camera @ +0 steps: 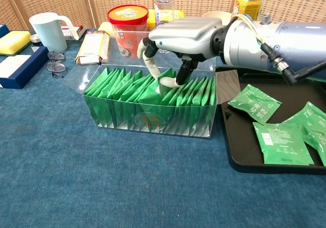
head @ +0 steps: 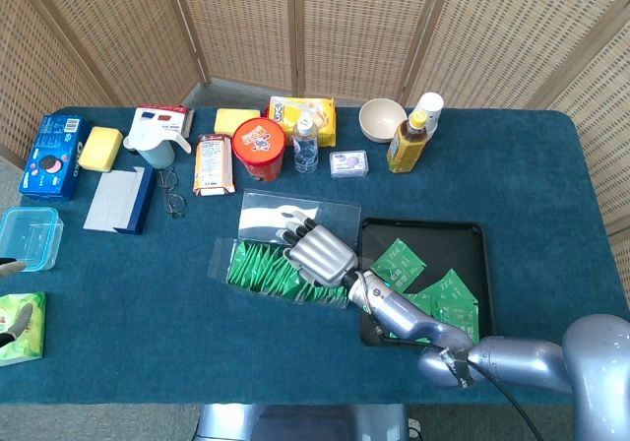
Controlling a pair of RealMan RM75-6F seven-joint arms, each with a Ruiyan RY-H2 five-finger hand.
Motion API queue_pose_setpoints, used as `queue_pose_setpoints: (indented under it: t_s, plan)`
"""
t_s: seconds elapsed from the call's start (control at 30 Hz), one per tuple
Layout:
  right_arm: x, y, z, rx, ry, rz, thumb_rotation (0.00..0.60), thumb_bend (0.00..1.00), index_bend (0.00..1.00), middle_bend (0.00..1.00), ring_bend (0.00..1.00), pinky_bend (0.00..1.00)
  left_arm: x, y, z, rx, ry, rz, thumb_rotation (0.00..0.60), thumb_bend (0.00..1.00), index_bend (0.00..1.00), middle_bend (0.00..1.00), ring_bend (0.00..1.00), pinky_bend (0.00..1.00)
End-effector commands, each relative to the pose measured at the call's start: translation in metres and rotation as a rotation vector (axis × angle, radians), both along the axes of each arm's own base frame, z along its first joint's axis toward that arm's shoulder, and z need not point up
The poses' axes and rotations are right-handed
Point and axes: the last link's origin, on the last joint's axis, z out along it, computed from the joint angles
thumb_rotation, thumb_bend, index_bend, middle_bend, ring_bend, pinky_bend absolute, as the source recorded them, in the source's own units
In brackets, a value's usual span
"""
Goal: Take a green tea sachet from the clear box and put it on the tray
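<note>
The pale fingertips (camera: pixel 151 65) of the right hand (camera: pixel 184 37) curl down into the row of green foil tea sachets (camera: pixel 147 93), with the thumb opposite them. Thumb and finger close toward each other around the raised upper edge of one sachet (camera: pixel 164 80) near the middle of the row; contact looks likely, but whether the packet is truly pinched cannot be told. The silver hand sits directly above the clear plastic box (camera: pixel 147 121); in the head view the same right hand (head: pixel 320 251) covers the box's right half.

Risks, as judged: the sachets stand packed tightly on edge and lean against one another, so a shallow purchase on a slick foil edge could slip as the hand lifts. Two neighbours could also come up together, or the light box (head: pixel 236 269) could be dragged or tipped, since nothing steadies it. Its open flaps spread near the wrist and could catch the arm.

The sachets are flat, bright green and glossy, with white print. Several more already lie loose on the black rectangular tray (camera: pixel 239 159), just right of the box. The left hand (head: pixel 12 323) shows only in part at the table's left edge, beside a green packet (head: pixel 22 328); its finger state cannot be told.
</note>
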Motion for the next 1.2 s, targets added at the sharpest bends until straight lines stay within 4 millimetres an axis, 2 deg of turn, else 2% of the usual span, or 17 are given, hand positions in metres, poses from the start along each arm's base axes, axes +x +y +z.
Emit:
queue_pose_setpoints:
  t_s: [0.03,0.33,0.57,0.83,1.13,1.2]
  plan:
    - [0.0,-0.001,0.003,-0.001,-0.013,-0.008,0.6,0.47,0.61,0.22,0.15,0.06,0.0,0.0,-0.001,-0.002,-0.001,-0.001,0.6,0.31,0.26,0.25,0.19,0.3]
    - [-0.001,-0.004,0.027,-0.018,-0.09,-0.039,0.6,0.48,0.63,0.23,0.16,0.06,0.001,0.001,-0.001,-0.006,0.0,-0.003,0.6,0.31,0.26,0.25,0.19,0.3]
    - [-0.01,-0.004,0.065,-0.053,-0.179,-0.075,0.6,0.48,0.63,0.24,0.17,0.06,0.003,0.002,-0.003,-0.009,-0.003,-0.008,0.6,0.31,0.26,0.25,0.19,0.3]
    - [-0.031,0.002,0.111,-0.105,-0.247,-0.118,0.6,0.48,0.62,0.24,0.17,0.06,0.007,0.001,-0.003,-0.007,-0.005,-0.016,0.6,0.31,0.26,0.25,0.19,0.3]
    - [-0.058,0.006,0.141,-0.164,-0.248,-0.169,0.6,0.48,0.61,0.24,0.17,0.06,0.009,0.001,-0.002,-0.005,-0.003,-0.018,0.6,0.31,0.26,0.25,0.19,0.3]
    - [-0.079,0.008,0.157,-0.209,-0.229,-0.213,0.6,0.49,0.61,0.24,0.17,0.06,0.011,0.001,-0.002,-0.006,-0.003,-0.022,0.6,0.31,0.26,0.25,0.19,0.3]
